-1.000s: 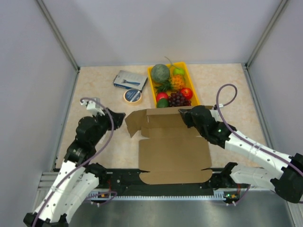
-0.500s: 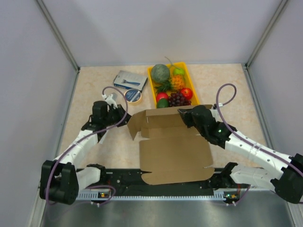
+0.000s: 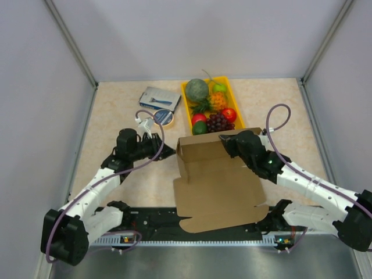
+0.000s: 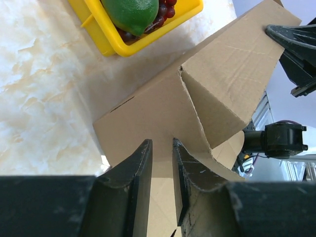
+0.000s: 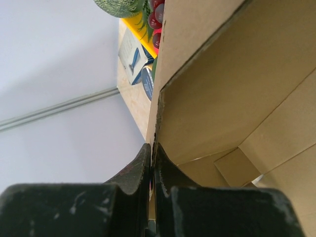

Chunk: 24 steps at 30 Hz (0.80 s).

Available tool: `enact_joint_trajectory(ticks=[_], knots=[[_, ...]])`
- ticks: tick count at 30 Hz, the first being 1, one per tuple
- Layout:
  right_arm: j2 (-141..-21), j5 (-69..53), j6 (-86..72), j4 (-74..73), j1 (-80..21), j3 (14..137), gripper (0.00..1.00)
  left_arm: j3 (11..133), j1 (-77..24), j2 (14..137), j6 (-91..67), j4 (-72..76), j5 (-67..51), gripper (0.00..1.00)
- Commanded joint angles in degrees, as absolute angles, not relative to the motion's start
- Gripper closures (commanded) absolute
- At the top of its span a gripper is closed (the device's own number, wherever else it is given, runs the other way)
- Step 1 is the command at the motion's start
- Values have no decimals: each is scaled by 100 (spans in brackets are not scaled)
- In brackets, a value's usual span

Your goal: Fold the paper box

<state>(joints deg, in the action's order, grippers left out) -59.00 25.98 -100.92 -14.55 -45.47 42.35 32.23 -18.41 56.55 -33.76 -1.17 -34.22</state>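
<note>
Paper box (image 5: 237, 98) overruns right wrist view; yellow tray (image 4: 106, 42) cropped

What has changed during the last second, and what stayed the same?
The left gripper reached forward and right to the paper box, whose left flap went from spread outward to folded up. The right gripper stayed clamped on its back wall; the fruit tray did not move.

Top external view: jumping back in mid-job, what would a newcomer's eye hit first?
The brown paper box fills mid-frame, half-formed, with its far wall standing up. The right hand is pinched shut on that wall's top edge, while the left hand is at the raised left flap, jaws slightly apart. Just behind the box sits the yellow fruit tray.
</note>
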Motion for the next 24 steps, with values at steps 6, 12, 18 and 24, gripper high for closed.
enact_joint_trajectory(ticks=[6, 12, 18, 24], knots=[[-5801, 2487, -9773, -1617, -4553, 3947, 100, 2744, -2662, 5256, -2690, 579, -2497, 61], [-5748, 2461, -9572, -1626, -4553, 3902, 100, 2119, -3225, 4493, -2523, 1072, -1426, 52], [-5511, 2680, -8868, -1565, -4720, 3762, 100, 1802, -3577, 4385, -2426, 1538, -925, 50], [-5344, 2628, -9079, -1398, -4772, 3323, 100, 1732, -4174, 4623, -2241, 1880, -98, 51]])
